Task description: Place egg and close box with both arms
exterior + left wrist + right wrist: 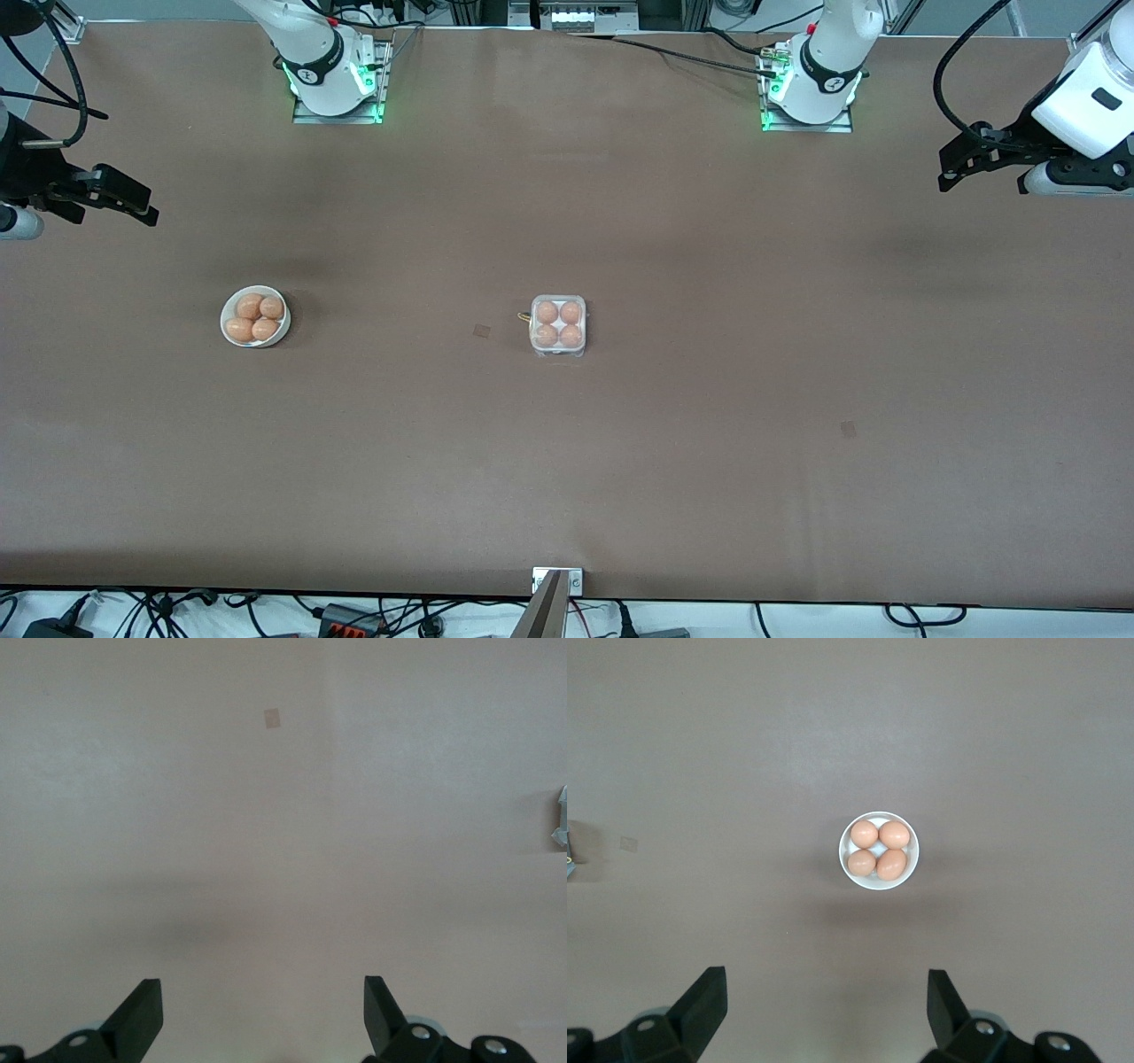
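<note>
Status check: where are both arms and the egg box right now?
Left gripper and right gripper open, raised at table ends. Box mid-table, four eggs inside, lid down. Bowl holds four eggs. Nothing obstructing.

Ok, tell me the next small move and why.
Probably just wait: the box already shows four eggs, and its lid seems folded down. The left claw and right claw hang open over the table's ends; the bowl holds four more.

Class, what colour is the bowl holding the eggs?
White; the bowl shows best in the right wrist view.

one box [558, 326] (four eggs [547, 312]), one bowl [255, 316], four eggs
</note>
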### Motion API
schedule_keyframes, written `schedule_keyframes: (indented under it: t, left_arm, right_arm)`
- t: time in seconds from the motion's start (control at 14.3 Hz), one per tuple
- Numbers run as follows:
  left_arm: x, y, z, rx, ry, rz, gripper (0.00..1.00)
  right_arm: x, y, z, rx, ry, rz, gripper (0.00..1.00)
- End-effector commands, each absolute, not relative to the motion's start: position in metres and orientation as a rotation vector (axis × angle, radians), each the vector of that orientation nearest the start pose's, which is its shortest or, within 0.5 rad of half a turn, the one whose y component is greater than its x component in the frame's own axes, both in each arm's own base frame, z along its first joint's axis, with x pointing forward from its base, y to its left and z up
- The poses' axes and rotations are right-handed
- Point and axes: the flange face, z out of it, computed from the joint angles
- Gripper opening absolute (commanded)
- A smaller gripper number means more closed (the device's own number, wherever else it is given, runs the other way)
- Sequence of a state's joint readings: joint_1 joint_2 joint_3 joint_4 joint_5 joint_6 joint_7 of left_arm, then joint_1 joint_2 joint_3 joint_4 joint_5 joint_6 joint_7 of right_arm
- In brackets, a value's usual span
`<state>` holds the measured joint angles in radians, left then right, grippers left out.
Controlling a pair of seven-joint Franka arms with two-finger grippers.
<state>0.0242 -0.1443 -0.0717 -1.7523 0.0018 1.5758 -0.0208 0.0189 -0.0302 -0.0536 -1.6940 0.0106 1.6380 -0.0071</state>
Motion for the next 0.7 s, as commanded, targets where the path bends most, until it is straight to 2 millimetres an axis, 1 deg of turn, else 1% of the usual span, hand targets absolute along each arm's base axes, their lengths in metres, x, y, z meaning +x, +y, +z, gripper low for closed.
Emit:
schedule_keyframes:
  t: [0.0, 0.28, 0.63]
  left_arm:
    - [0.5099, -0.0270, 0.6219, -3.139, 0.052, 0.061, 1.00]
    - [0.5096, -0.0319, 0.6219, -3.137, 0.066, 0.061, 1.00]
    - [0.5105, -0.0323, 0.6220, -3.141, 0.064, 0.056, 1.00]
  right_arm:
    - [0.5490, -0.0203, 0.5921, -3.121, 0.028, 0.040, 1.00]
    - [0.5487, -0.0190, 0.5930, -3.124, 0.021, 0.038, 1.00]
    - [0.5485, -0.0198, 0.5928, -3.124, 0.021, 0.040, 1.00]
